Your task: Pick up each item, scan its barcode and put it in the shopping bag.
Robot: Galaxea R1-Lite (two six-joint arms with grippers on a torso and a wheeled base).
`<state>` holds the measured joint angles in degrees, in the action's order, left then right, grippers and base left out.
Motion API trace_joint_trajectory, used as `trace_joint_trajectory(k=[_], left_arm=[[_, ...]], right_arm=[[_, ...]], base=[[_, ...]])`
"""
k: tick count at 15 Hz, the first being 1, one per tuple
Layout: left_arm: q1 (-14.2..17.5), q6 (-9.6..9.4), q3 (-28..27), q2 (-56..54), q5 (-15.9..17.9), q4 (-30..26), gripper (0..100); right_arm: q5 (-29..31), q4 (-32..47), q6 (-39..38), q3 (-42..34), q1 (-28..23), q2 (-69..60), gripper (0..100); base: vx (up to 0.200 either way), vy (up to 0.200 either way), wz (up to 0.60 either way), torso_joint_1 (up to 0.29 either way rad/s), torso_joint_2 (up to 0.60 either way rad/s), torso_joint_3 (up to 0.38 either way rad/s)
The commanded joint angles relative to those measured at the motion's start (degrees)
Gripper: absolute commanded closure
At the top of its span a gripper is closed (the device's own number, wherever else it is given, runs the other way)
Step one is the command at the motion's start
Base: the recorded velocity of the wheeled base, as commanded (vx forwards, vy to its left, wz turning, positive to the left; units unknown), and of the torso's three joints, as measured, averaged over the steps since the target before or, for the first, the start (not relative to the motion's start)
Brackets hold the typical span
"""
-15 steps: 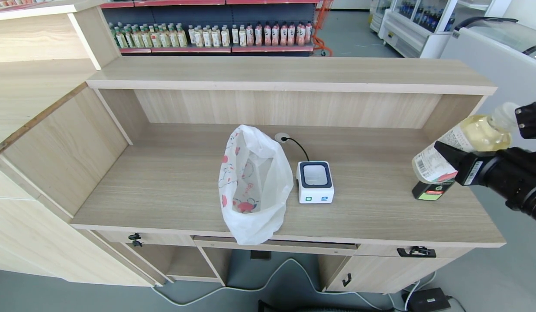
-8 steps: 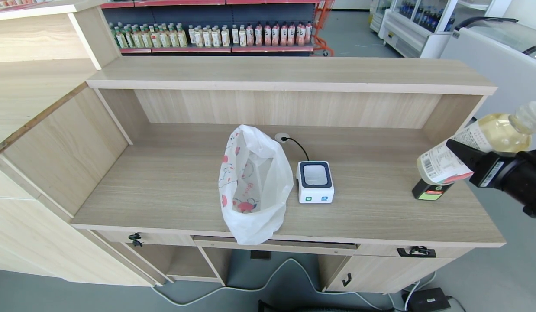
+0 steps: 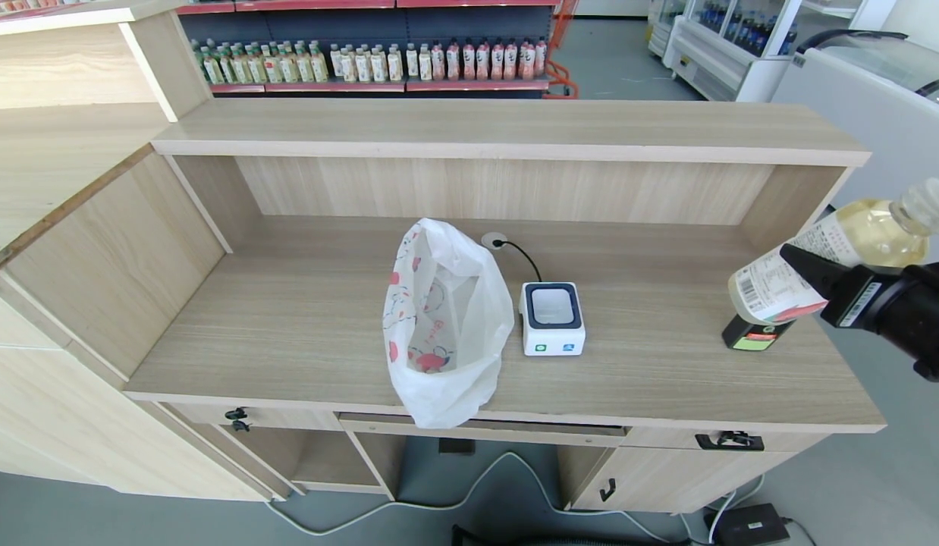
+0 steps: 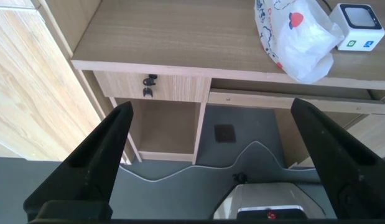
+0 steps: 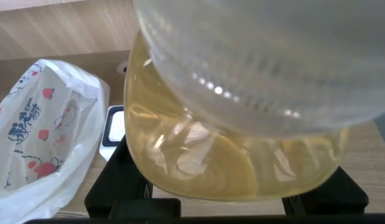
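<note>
Bottle (image 3: 826, 254) now still after drifting right | we're clenching it, tilted, in right gripper (image 3: 812, 274); left gripper (image 4: 208, 158) hanging released | we're risking it slipping, or clipping dark item (image 3: 752, 334) beneath

Bright, even light, soft shadows; edges bow in the head view; the near bottle (image 5: 242, 124) seems blurred.

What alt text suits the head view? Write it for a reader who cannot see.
The right gripper holds a tilted bottle of pale yellow drink at the right end of a wooden counter, where a small dark item stands. Mid-counter, an open white bag stands just left of a white scanner.
</note>
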<state>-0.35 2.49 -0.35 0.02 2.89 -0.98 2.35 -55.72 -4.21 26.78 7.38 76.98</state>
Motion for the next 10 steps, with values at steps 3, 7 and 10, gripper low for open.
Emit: trace_joint_trajectory(k=[3, 7, 10], left_arm=[[0.0, -0.03, 0.0, -0.02, 0.01, 0.01, 0], [0.0, -0.2, 0.09, -0.02, 0.01, 0.1, 0], [0.0, -0.2, 0.09, -0.02, 0.01, 0.18, 0]], right_arm=[[0.02, -0.09, -0.01, -0.5, 0.01, -0.26, 100], [-0.07, -0.09, -0.01, -0.5, 0.1, -0.08, 100], [-0.16, -0.18, -0.1, -0.42, 0.1, 0.1, 100]], base=[[0.0, 0.0, 0.0, 0.0, 0.0, 0.0], [0.0, 0.15, 0.0, -0.004, 0.0, 0.004], [0.0, 0.2, 0.0, 0.012, 0.01, 0.001]])
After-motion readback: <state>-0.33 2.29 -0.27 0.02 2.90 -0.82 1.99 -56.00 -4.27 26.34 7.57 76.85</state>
